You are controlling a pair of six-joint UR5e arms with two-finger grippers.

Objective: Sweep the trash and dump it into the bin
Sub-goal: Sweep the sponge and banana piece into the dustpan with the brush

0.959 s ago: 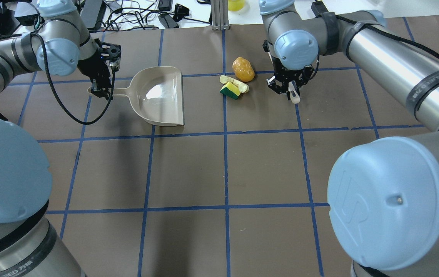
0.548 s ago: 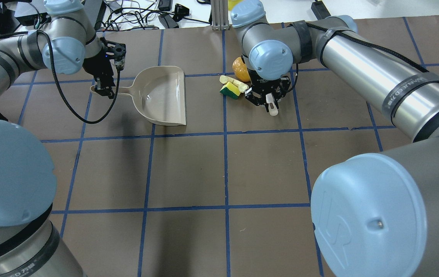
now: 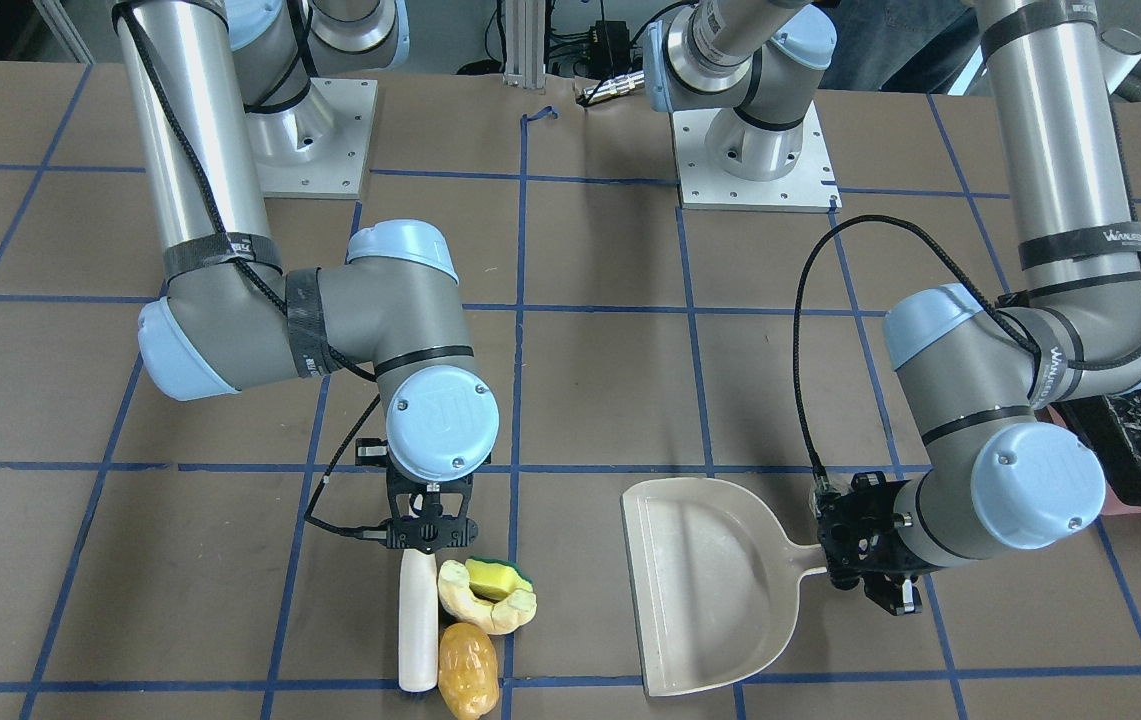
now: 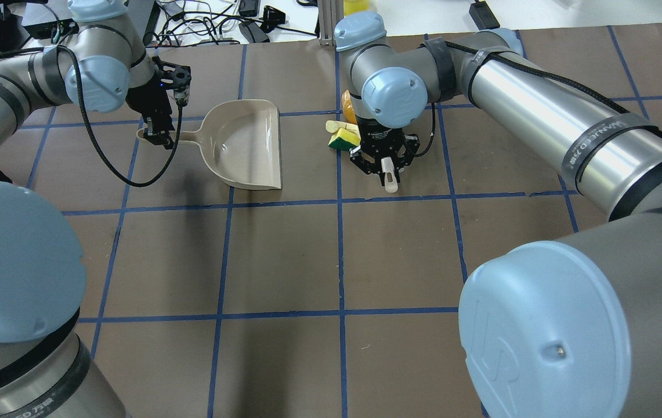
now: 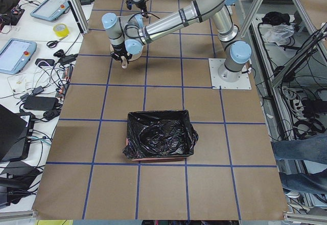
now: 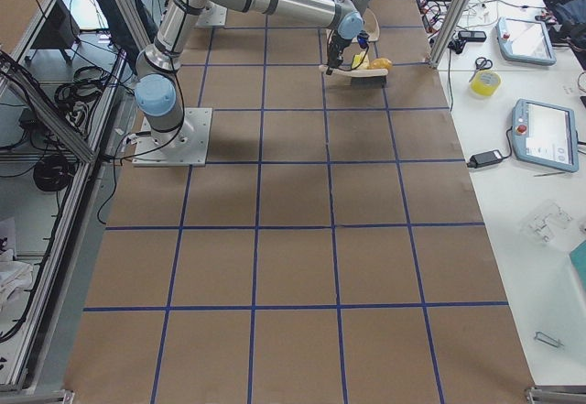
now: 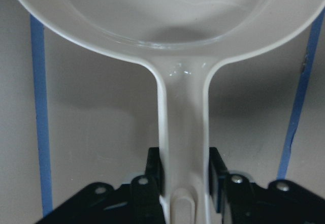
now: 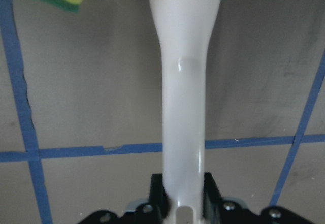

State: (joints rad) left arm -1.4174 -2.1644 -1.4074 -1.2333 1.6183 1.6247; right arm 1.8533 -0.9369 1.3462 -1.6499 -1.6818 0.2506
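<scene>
The trash lies in a cluster on the far side of the table: a golden-brown lump, a cream peel and a yellow-green sponge. My right gripper is shut on the handle of a white sweeper whose side touches the trash. From overhead the right wrist hides most of the lump; the sponge shows. My left gripper is shut on the handle of the beige dustpan, whose mouth faces the trash. The bin, lined with a black bag, stands on my left, apart from both grippers.
Blue tape lines grid the brown table. Cables and devices crowd the far edge. The two arm bases sit on mounting plates at the robot's side.
My right gripper has carried the sweeper leftwards against the trash, nudging the cluster a little toward the dustpan. The left gripper and dustpan shifted slightly right a second ago, then held.
</scene>
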